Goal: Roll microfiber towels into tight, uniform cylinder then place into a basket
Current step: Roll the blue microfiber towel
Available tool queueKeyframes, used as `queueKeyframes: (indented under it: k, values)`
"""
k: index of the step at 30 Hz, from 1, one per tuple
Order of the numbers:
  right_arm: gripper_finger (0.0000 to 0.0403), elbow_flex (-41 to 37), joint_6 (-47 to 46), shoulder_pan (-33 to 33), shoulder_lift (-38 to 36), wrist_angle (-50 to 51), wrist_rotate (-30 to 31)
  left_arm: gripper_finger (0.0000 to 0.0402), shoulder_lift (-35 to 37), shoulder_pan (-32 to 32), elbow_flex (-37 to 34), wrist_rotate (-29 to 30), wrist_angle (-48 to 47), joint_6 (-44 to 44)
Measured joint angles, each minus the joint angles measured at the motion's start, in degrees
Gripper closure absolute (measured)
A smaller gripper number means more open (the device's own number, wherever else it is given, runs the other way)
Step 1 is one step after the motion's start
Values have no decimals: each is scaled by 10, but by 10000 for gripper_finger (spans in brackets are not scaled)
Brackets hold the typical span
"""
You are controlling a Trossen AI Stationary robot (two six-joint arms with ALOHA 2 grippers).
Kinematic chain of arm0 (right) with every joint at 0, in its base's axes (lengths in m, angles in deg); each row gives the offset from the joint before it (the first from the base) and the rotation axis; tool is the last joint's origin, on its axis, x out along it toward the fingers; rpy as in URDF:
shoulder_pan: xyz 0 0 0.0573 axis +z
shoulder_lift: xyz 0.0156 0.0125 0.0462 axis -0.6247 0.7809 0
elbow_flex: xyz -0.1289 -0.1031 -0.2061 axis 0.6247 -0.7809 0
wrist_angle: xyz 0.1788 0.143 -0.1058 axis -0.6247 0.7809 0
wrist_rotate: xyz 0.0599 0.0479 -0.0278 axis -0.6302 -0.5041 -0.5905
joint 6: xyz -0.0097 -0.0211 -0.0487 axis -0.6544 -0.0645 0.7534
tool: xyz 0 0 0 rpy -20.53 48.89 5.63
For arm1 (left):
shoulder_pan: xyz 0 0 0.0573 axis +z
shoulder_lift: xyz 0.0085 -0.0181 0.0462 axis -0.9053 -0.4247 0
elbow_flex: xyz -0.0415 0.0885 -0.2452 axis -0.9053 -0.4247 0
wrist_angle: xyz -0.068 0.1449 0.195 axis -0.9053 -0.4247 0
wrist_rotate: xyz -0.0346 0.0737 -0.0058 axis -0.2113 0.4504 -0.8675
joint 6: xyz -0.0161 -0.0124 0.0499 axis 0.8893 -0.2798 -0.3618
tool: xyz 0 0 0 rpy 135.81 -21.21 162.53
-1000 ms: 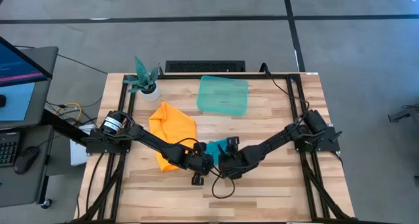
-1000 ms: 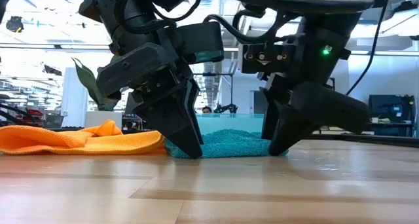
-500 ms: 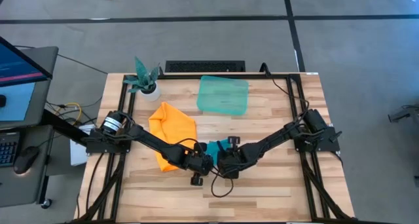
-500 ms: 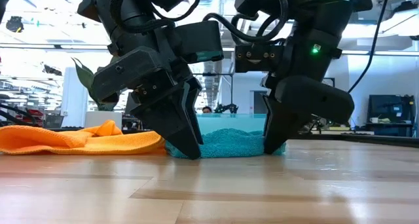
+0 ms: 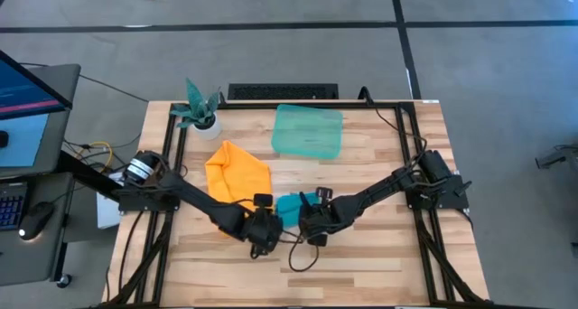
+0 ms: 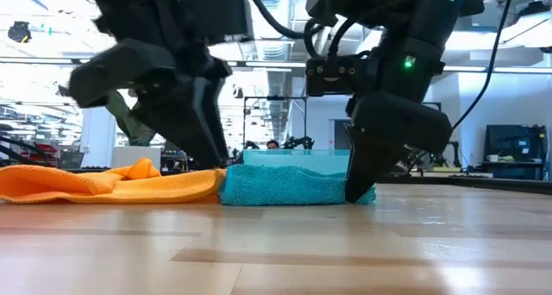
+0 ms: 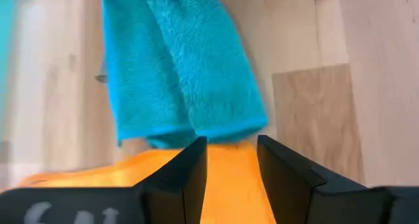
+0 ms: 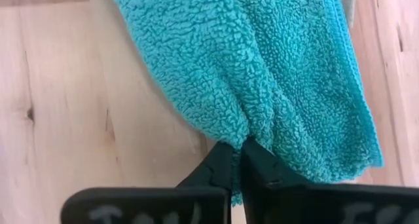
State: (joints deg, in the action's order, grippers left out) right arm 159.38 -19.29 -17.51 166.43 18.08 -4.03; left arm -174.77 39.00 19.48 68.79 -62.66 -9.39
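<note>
The blue towel [image 5: 292, 206] lies folded in a small bundle near the middle of the surface [image 5: 379, 173] in the high view. The orange towel [image 5: 237, 175] lies spread out just to its left, touching it. The basket [image 5: 308, 131] sits well apart, toward the upper middle of the frame, with nothing in it.

What could go wrong? The right end effector [image 8: 237, 160] has only a small pinch of fluffy cloth at one edge. If it pulls or lifts fast, the cloth could slip out, or the bundle could fall open and the roll would be loose and uneven. The orange towel is so close that it could get dragged along or caught in the roll too. The two arms are also near each other in the lower middle of the high view, so they might bump.

The right end effector has its two fingers pressed together on the edge of the blue towel. In the right wrist view the fingers meet at the bottom of the frame with the cloth bunched between them. In the low view it stands on the right end of the bundle.

The left end effector [image 7: 232, 160] has its fingers apart, with a gap between them, and holds nothing. In the left wrist view it is over the orange towel, with the blue towel just ahead in the upper left.
</note>
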Motion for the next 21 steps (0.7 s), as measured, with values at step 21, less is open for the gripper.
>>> queueKeyframes:
  k: [21]
  values:
    - [379, 17, -125, -9, 0, 13, -75, 274, 4, -30, 2, 19, 96, -92]
